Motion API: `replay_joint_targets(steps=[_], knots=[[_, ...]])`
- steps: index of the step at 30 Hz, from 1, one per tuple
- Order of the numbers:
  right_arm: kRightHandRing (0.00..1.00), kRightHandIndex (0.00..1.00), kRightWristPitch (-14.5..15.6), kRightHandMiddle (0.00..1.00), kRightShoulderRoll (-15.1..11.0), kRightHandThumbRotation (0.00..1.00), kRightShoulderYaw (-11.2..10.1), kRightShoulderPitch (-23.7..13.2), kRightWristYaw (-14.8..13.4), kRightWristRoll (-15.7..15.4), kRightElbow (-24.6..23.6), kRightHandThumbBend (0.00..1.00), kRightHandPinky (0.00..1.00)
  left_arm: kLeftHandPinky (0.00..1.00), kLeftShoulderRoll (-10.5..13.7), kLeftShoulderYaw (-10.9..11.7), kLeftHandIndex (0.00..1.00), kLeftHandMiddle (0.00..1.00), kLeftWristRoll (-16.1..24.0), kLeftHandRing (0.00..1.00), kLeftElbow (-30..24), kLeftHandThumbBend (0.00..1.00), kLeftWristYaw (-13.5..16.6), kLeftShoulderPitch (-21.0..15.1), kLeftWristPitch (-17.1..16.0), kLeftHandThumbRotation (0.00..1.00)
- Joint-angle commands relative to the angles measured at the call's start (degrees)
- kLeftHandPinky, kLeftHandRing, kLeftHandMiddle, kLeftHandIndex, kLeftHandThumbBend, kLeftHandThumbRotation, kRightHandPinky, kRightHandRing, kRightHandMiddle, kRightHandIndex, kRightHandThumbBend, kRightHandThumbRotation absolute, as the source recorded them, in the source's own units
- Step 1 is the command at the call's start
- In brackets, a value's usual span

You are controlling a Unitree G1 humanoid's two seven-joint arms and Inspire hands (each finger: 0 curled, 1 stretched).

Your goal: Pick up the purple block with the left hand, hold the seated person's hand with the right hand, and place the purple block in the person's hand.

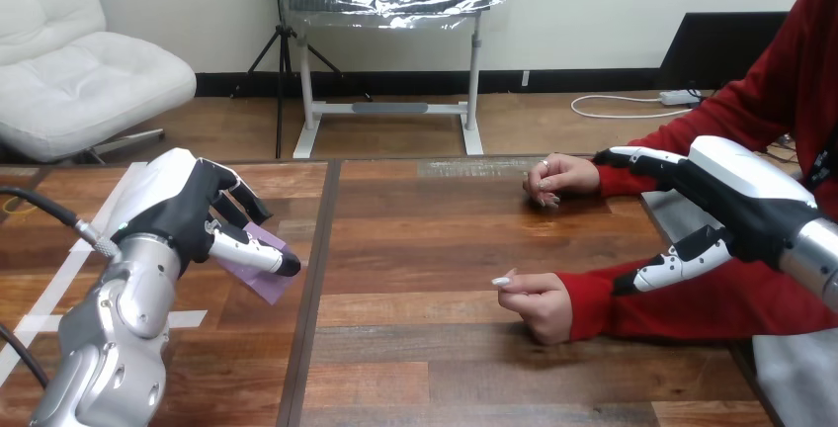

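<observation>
Left robot hand (186, 212) grasps the purple block (265, 282) between curled fingers and thumb, low over the bench (425, 249), seemingly ready to carry it. Right robot hand (719, 195) hangs released over the red sleeve (642, 313), clasping nothing; the person's nearer hand (539, 300) rests closed, well apart from the block.

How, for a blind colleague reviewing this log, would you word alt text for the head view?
The robot's left hand grips a purple block over the wooden table. Its right hand, open, hangs over the red sleeves of a person whose far hand and near hand rest on the table.
</observation>
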Motion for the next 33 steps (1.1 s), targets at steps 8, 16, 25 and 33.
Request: replay_joint_targets(steps=[8,16,25,33], knots=[[0.90,0.90,0.7,0.91,-2.3,0.25,3.8,-7.1,-3.3,-4.4,2.9,1.00,0.86,0.28,-0.3,1.4,0.46,0.43,-0.5,0.35,-2.0,0.75,0.8,-1.8,-1.1,0.00],[0.90,0.90,2.2,0.91,-2.3,0.23,6.5,-8.3,-3.5,-7.1,5.0,1.00,0.87,0.25,-0.4,1.6,0.46,0.39,-0.9,0.31,-2.3,0.74,0.7,-1.6,-0.9,0.00],[0.90,0.90,4.0,0.90,-1.6,0.22,9.3,-9.7,-3.9,-9.3,8.0,1.00,0.89,0.23,-0.5,1.4,0.46,0.38,-0.9,0.30,-2.4,0.73,1.3,-1.8,-0.7,0.00],[0.90,0.90,6.6,0.90,-0.7,0.22,12.0,-10.2,-2.8,-10.7,8.6,1.00,0.90,0.24,-0.5,1.1,0.46,0.40,-0.3,0.31,-1.5,0.74,2.3,-1.9,-0.8,0.00]])
